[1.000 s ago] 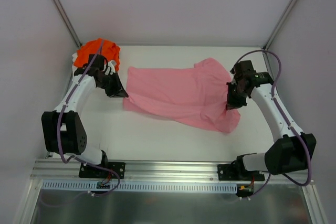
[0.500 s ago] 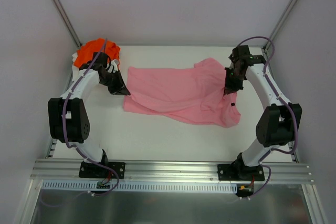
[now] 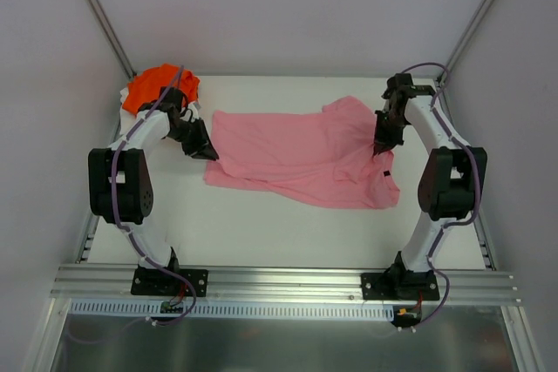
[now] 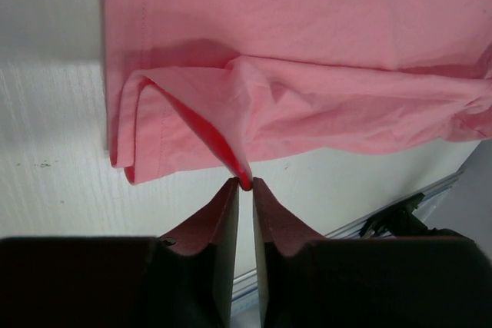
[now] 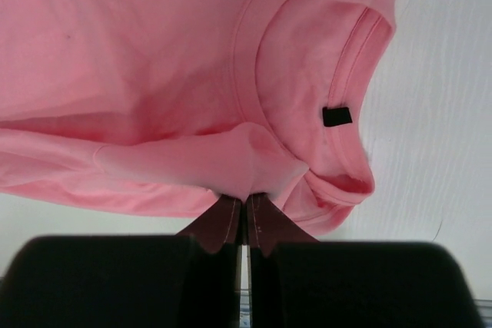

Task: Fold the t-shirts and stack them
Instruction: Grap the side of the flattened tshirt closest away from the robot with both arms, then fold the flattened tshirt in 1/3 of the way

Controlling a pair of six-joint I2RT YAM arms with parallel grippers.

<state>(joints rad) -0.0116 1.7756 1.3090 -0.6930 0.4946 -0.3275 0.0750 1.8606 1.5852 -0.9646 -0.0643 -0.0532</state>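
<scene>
Folding cleanly needs a firmer hold: your right fingers [image 5: 234, 209] clench cloth beside the collar [image 5: 361, 51] of the light pink cloth t-shirt [image 3: 296, 150], spread on the white counter [image 3: 261, 224] between both fingers. Your left fingers [image 4: 234, 190] pinch only a sliver by the hem [image 4: 123, 51], so regrip deeper.

Left arm [image 3: 144, 135] bent along left tabletop [image 3: 261, 233] edge; left gripper [image 4: 245, 183] tips nearly together, slim gap, pinching shirt [image 3: 296, 154] fold. Right arm [image 3: 442, 141] arched along right edge; right gripper [image 5: 244, 197] clamped on shirt.
</scene>
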